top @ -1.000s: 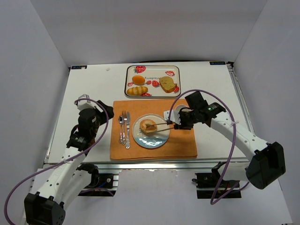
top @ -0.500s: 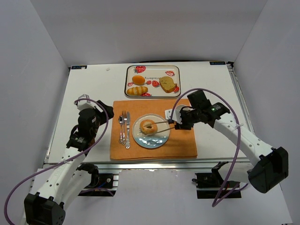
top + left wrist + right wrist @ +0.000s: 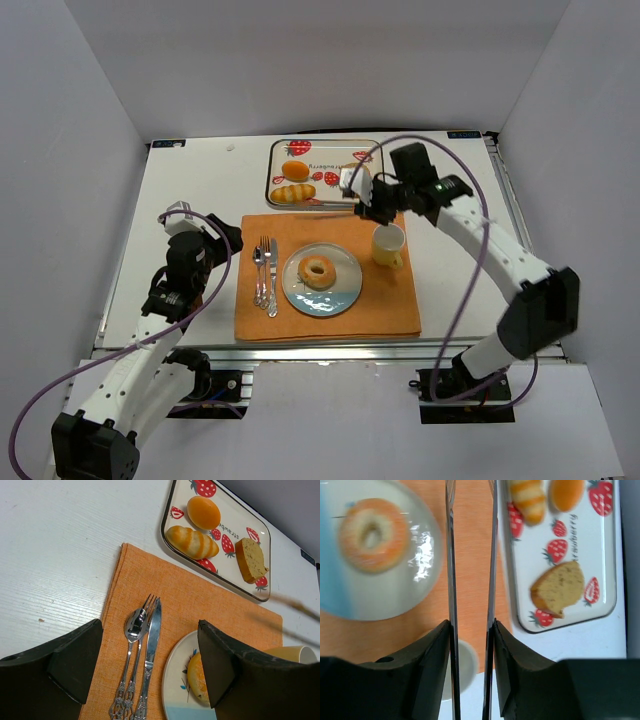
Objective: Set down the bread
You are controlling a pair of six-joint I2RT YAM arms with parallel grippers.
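Note:
A ring-shaped bread (image 3: 319, 270) lies on the white plate (image 3: 322, 300) on the orange placemat; it also shows in the right wrist view (image 3: 372, 527) and, partly behind a finger, in the left wrist view (image 3: 196, 676). My right gripper (image 3: 368, 203) is shut on metal tongs (image 3: 451, 555), whose blades stand apart and empty, over the placemat's far edge next to the strawberry tray (image 3: 325, 148). The tray holds a brown slice (image 3: 559, 589), a striped roll (image 3: 293, 193) and a round bun (image 3: 295, 170). My left gripper (image 3: 225, 238) is open and empty, left of the placemat.
A yellow cup (image 3: 389, 244) stands on the placemat (image 3: 390, 310) right of the plate, just below my right gripper. A spoon, fork and knife (image 3: 265, 275) lie left of the plate. White walls enclose the table on three sides.
The tongs let go of the ring bread, which stays on the plate. My right arm lifted and swung back toward the tray, uncovering the cup. The left arm has not moved.

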